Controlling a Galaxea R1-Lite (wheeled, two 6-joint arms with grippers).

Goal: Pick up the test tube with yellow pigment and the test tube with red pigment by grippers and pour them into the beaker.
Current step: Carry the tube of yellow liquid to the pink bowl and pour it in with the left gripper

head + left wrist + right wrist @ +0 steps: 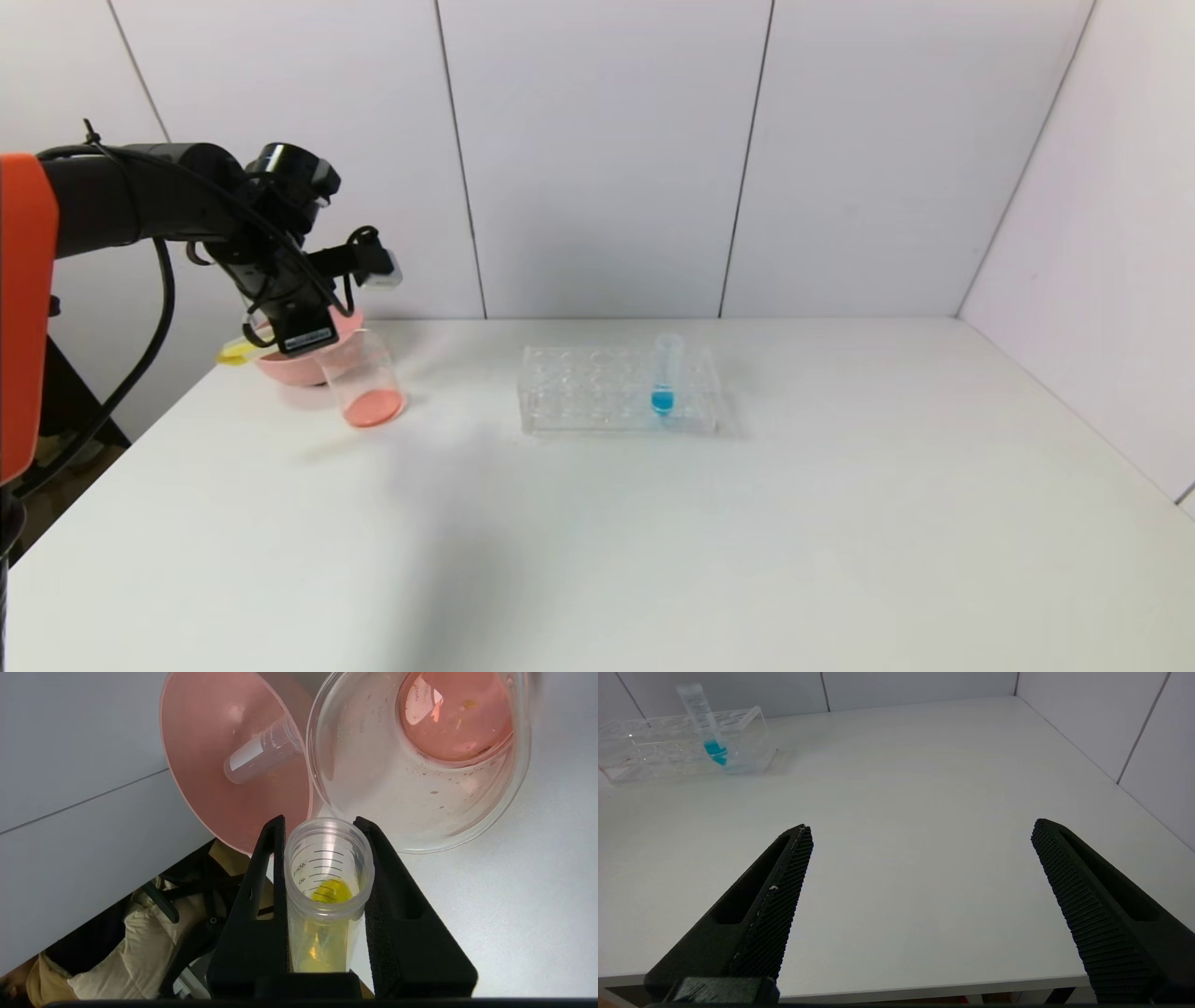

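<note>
My left gripper (320,822) is shut on the test tube with yellow pigment (327,891). It holds the tube tilted, with the open mouth beside the beaker's rim. In the head view the gripper (303,341) is at the far left of the table, and the tube's yellow end (235,352) sticks out behind it. The beaker (364,378) stands there with red-pink liquid at its bottom, which also shows in the left wrist view (420,774). No tube with red liquid shows. My right gripper (922,826) is open and empty over the table's front edge.
A pink bowl (289,369) stands just behind the beaker, and an empty clear tube (261,753) lies in it. A clear tube rack (579,392) at mid-table holds a tube with blue liquid (664,378). The table's left edge is close to the left gripper.
</note>
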